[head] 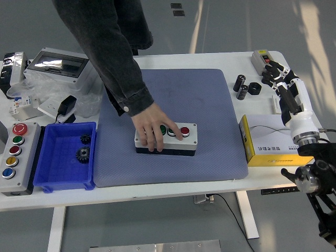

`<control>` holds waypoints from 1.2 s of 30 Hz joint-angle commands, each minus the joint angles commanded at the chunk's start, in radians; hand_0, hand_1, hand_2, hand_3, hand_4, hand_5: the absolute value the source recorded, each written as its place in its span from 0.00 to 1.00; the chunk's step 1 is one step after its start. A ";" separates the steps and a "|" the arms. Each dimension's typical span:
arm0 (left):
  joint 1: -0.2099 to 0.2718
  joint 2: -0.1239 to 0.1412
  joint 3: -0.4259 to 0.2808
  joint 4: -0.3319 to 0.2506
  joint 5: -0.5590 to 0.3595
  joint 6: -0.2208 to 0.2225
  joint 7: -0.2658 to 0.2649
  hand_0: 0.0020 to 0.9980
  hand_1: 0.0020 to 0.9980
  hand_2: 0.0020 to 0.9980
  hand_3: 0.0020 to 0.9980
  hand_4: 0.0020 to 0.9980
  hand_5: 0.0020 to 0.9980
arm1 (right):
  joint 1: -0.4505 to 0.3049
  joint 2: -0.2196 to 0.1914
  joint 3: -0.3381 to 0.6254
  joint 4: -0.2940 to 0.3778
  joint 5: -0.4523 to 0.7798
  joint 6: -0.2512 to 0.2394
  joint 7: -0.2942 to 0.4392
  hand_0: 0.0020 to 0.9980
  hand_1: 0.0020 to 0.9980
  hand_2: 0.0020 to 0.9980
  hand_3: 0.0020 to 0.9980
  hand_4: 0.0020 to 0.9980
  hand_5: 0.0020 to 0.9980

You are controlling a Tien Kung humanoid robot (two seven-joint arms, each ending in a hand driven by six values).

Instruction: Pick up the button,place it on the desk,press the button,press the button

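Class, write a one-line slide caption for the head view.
A person's hand covers the button box on the blue mat while the robot's right hand waits at the table's right.

No print is legible; dark markings on the flat yellow cardboard box [269,157] beside the robot's right hand [278,79] blur.

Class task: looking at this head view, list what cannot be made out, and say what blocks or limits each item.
- Button box: its left controls, under the person's hand.
- Left arm: outside the frame.
- Grey enclosure: contents, hidden by window glare.
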 joint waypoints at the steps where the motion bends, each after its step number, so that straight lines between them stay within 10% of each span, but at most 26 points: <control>1: 0.000 0.001 0.000 0.000 0.000 0.000 0.000 0.64 0.60 0.55 0.60 0.62 0.21 | 0.000 -0.001 -0.001 -0.001 0.000 0.000 -0.001 0.81 0.76 0.78 0.75 0.85 0.60; 17: 0.004 0.002 -0.007 0.000 0.009 0.001 0.003 0.64 0.60 0.55 0.60 0.62 0.21 | 0.001 0.003 -0.013 -0.002 -0.071 -0.070 -0.035 0.81 0.76 0.78 0.75 0.85 0.61; 23: 0.006 0.002 -0.008 0.000 0.010 0.002 0.005 0.64 0.60 0.55 0.60 0.62 0.21 | 0.088 0.005 -0.059 -0.014 -0.303 -0.173 -0.251 0.81 0.76 0.78 0.75 0.85 0.61; 35: -0.006 0.009 -0.006 0.000 0.005 0.002 0.004 0.64 0.60 0.55 0.60 0.63 0.21 | 0.307 0.040 -0.274 -0.079 -0.762 -0.097 -0.649 0.81 0.77 0.79 0.77 0.85 0.58; 36: -0.005 0.010 -0.004 0.000 0.003 0.003 0.005 0.64 0.60 0.55 0.60 0.63 0.21 | 0.318 0.042 -0.291 -0.077 -0.802 -0.096 -0.673 1.00 1.00 1.00 1.00 1.00 0.51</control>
